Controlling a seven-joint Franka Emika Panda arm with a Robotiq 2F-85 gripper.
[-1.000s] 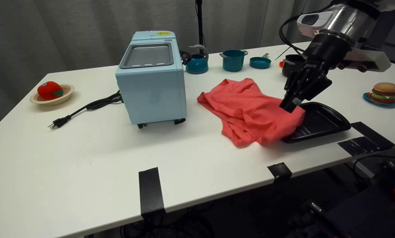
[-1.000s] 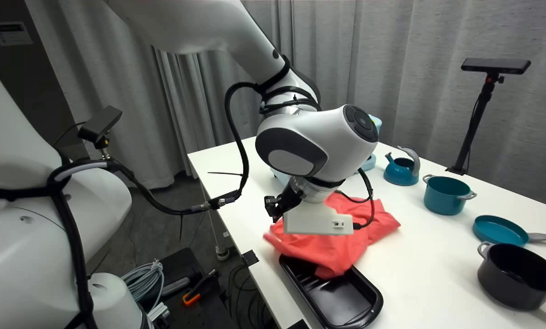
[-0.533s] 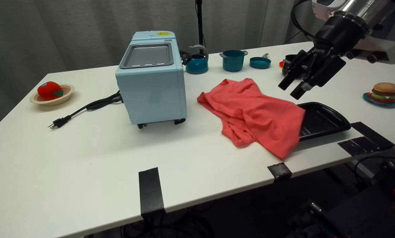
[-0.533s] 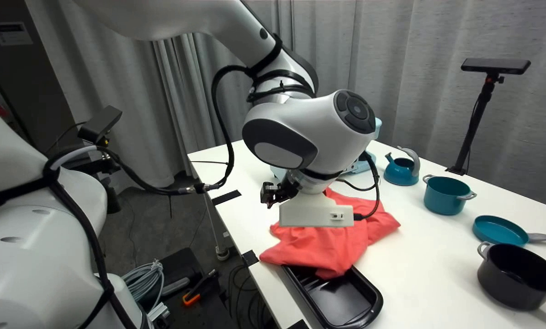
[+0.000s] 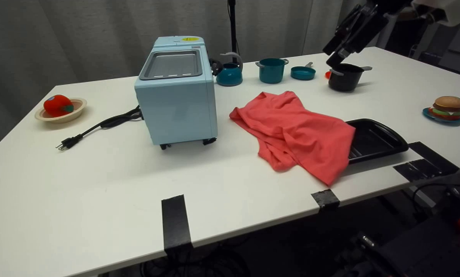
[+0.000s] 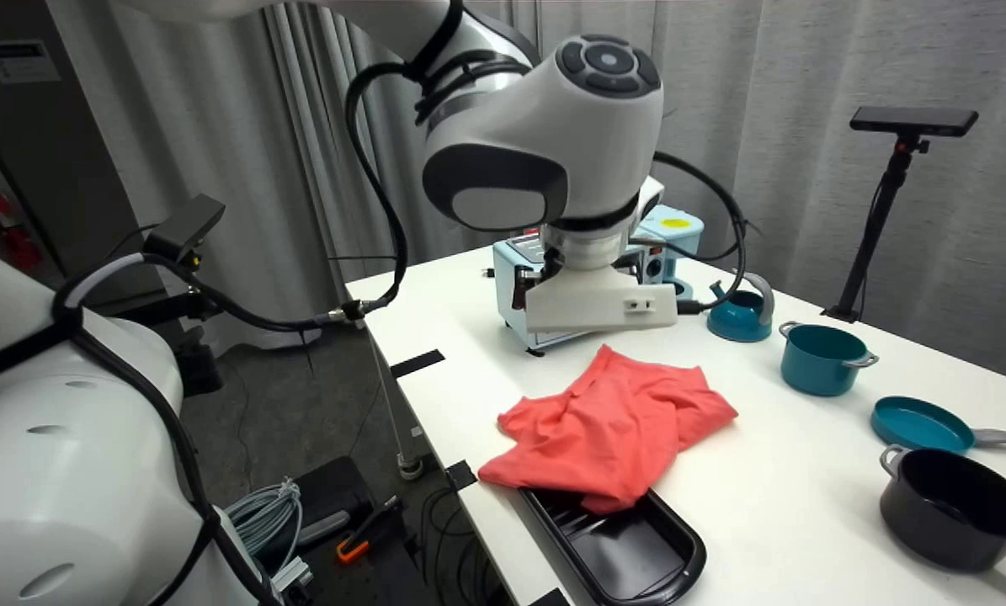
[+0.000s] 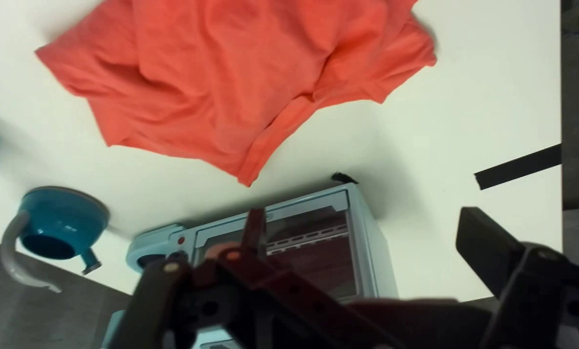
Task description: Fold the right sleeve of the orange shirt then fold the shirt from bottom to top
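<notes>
"Orange shirt [image 7: 250,63]: where does it lie from the jaws?"

"Start at the jaws, then. The gripper [image 7: 364,218] has its fingers [image 7: 485,247] spread wide, with nothing pinched. It hangs well above the cloth and apart from it."

"Aimed at it?"

"Not to my eye. In the wrist view the shirt fills the upper part, off to one side of the fingertips, and it's the light-blue oven [image 7: 318,228] that shows behind the gap. So I judge the next move must come down and back from the oven's side."

"And its long axis?"

"Crumpled as it is, I can only guess: the greatest stretch seems to run across the wrist view, much as the gap does."

"Which corner is the right sleeve?"

"I can't tell, nor which end is the bottom."

"Farther out?"

"One end drapes over the rim of the black tray [image 5: 376,142]. The rest lies on the table [image 5: 110,192], between tray and oven, near the oven but not touching it. A pull on that draped end might drag the tray; I'd lift first."
</notes>
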